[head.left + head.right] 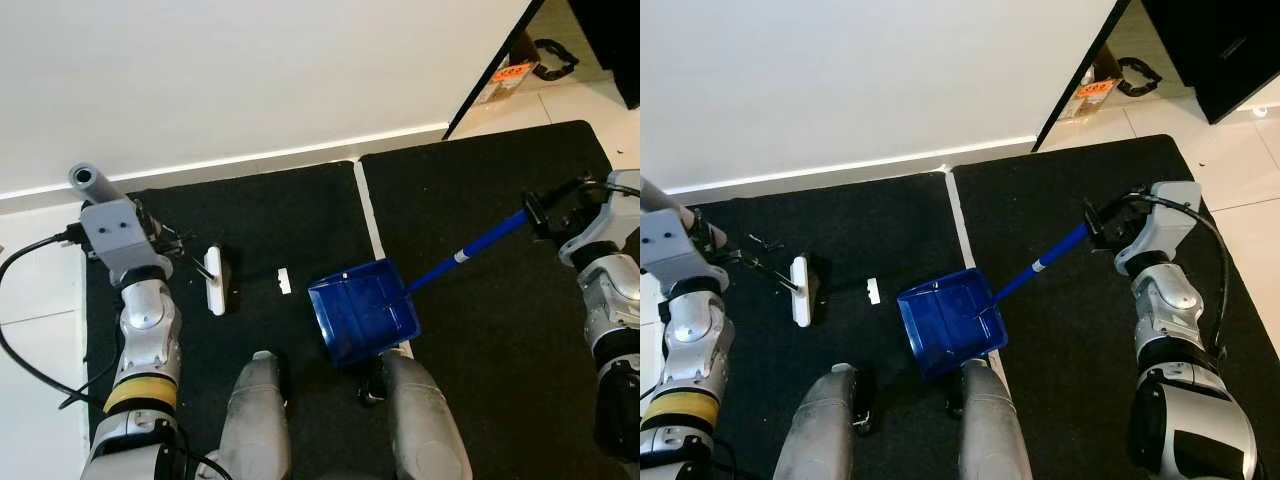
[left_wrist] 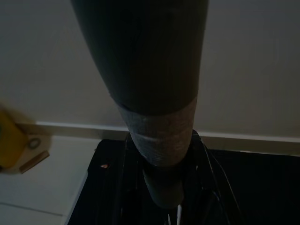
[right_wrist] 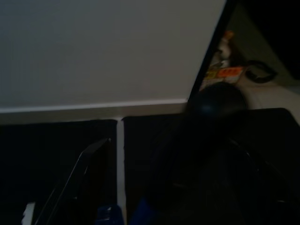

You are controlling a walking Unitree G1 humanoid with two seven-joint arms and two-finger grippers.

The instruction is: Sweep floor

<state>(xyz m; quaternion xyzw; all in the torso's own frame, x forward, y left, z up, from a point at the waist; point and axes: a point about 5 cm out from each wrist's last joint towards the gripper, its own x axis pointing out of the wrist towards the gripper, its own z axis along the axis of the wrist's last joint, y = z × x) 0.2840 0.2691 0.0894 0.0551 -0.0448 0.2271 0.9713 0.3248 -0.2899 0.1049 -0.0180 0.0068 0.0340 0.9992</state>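
Grey-handled broom with white head (image 1: 214,280) is gripped tight by my left gripper (image 1: 165,240); small white scrap (image 1: 284,281) lies between it and blue plastic dustpan (image 1: 362,312) — right gripper (image 1: 1102,226) clamps its handle. A hard stroke may flick the scrap past the pan.

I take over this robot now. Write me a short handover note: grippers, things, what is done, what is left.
Left gripper: shut on the broom handle; broom head rests on the black mat.
Right gripper: shut on the blue dustpan's handle; blue dustpan sits on the mat by the robot's feet.
Done: both tools in hand.
Left: the white scrap lies between broom head and dustpan, not yet swept in.
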